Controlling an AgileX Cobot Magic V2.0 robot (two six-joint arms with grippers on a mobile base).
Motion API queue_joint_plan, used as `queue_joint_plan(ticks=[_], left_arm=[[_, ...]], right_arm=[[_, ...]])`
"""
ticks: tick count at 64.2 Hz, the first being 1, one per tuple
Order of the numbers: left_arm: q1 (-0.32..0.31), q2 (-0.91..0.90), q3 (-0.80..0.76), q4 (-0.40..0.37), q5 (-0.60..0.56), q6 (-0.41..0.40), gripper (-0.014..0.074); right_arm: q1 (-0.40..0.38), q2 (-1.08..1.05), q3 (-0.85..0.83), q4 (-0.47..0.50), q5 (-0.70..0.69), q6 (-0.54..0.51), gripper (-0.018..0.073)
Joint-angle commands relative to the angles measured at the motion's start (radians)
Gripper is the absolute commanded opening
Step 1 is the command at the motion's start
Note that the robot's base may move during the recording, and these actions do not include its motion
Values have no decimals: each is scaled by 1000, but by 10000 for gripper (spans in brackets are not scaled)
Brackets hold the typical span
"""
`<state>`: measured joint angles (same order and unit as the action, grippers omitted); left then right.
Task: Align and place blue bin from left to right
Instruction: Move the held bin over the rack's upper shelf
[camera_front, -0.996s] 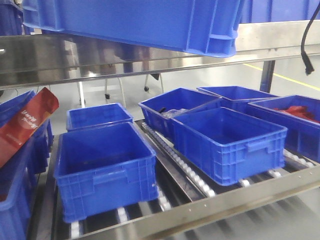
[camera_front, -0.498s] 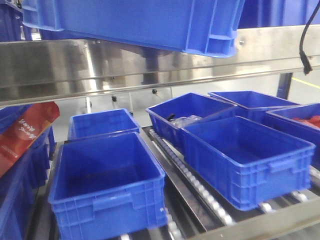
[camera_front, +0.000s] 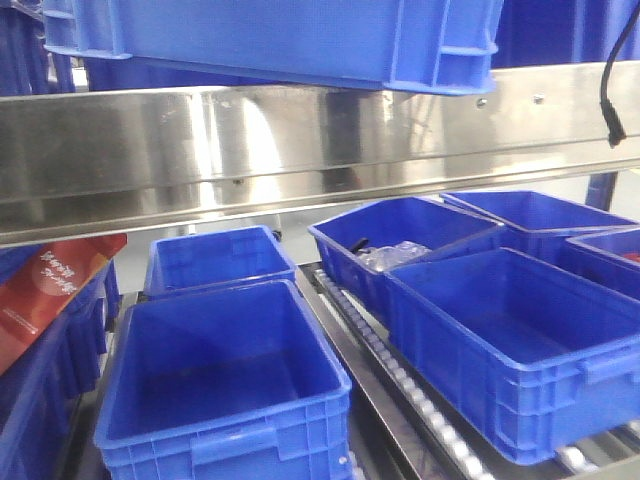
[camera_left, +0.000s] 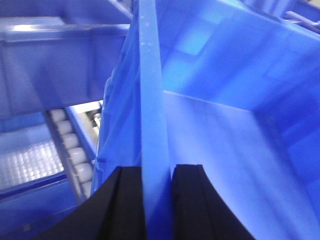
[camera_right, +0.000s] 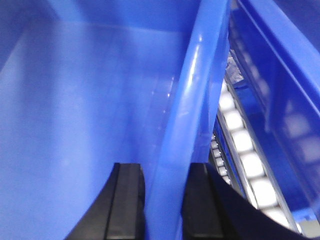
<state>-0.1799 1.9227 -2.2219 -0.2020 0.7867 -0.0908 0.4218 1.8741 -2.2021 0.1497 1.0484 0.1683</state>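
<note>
The blue bin (camera_front: 270, 40) hangs at the top of the front view, above the steel shelf rail, with only its underside and lower walls showing. In the left wrist view my left gripper (camera_left: 157, 170) is shut on the bin's rim wall (camera_left: 150, 100), one black finger on each side. My right gripper (camera_right: 165, 170) is shut the same way on the opposite rim wall (camera_right: 192, 100), with the bin's inside to its left. Neither gripper shows in the front view.
A wide steel shelf rail (camera_front: 300, 140) crosses under the held bin. Below it, several darker blue bins (camera_front: 220, 390) (camera_front: 520, 340) sit on roller lanes (camera_front: 400, 380). A red package (camera_front: 50, 290) leans at the left. A black cable (camera_front: 610, 100) hangs top right.
The front view has shifted closer to the shelf: the steel rail now fills more of the frame and the lower bins look larger. The held bin stays at the top, slightly higher.
</note>
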Motion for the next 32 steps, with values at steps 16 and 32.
queue_joint_plan(ticks=[16,32], left_arm=[[-15,-16,-15,-56,-182,2,-111],[-15,-16,-15,-56,-182,2,-111]], right_arm=[[21,-32,-12,81,-70,-37,-152],[21,-32,-12,81,-70,-37,-152]])
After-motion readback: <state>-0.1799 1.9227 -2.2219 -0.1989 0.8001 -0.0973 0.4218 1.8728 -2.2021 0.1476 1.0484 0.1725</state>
